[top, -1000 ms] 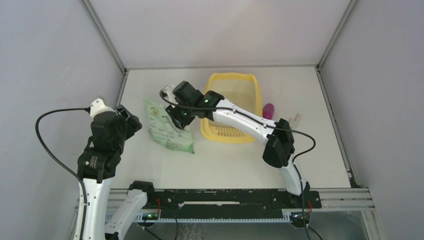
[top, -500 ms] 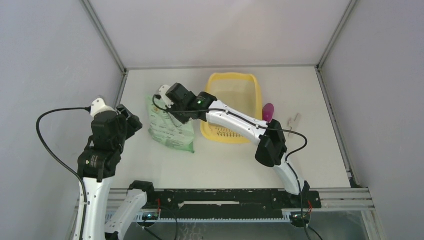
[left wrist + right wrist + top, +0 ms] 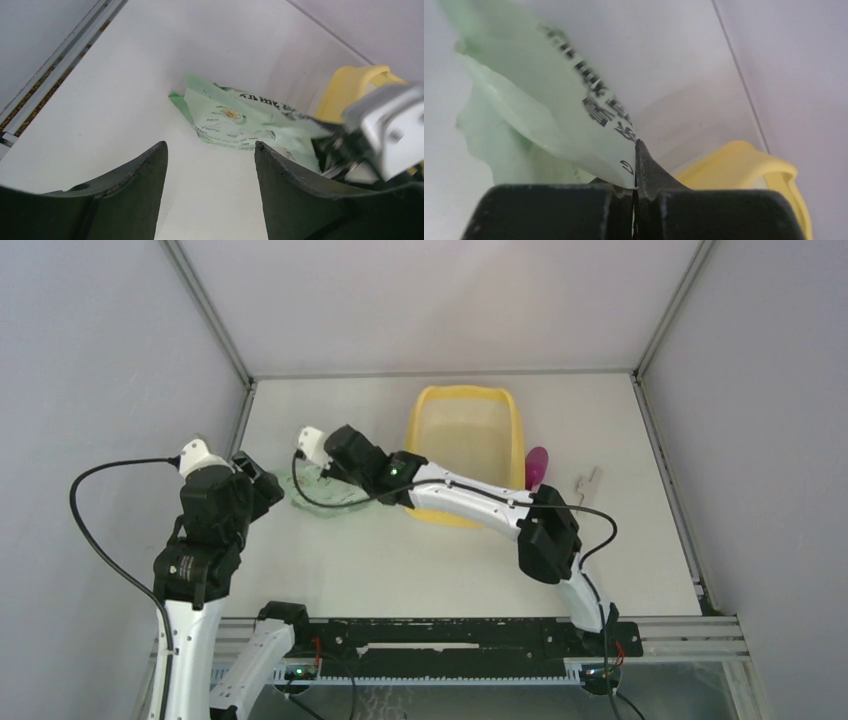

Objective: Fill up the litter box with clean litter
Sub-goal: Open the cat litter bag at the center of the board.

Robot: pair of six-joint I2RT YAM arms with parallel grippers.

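The yellow litter box (image 3: 468, 398) stands at the back middle of the table; it also shows in the left wrist view (image 3: 350, 87) and the right wrist view (image 3: 744, 160). I see no clean litter; its granules are out of sight. My right gripper (image 3: 335, 478) reaches left past the box and is shut (image 3: 638, 150) on an edge of the light green printed bag (image 3: 549, 100), which looks folded and partly raised (image 3: 318, 496). My left gripper (image 3: 262, 485) is open and empty (image 3: 210, 147), left of the bag (image 3: 235, 117).
A magenta scoop (image 3: 537, 462) lies just right of the litter box, with a small white object (image 3: 588, 478) further right. Grey walls close in the table on the left, back and right. The right arm's forearm crosses over the box's near end.
My right gripper has moved a little toward the back of the table and shut on the green bag. The bag has gone from flat to bunched up. The left arm has barely moved.
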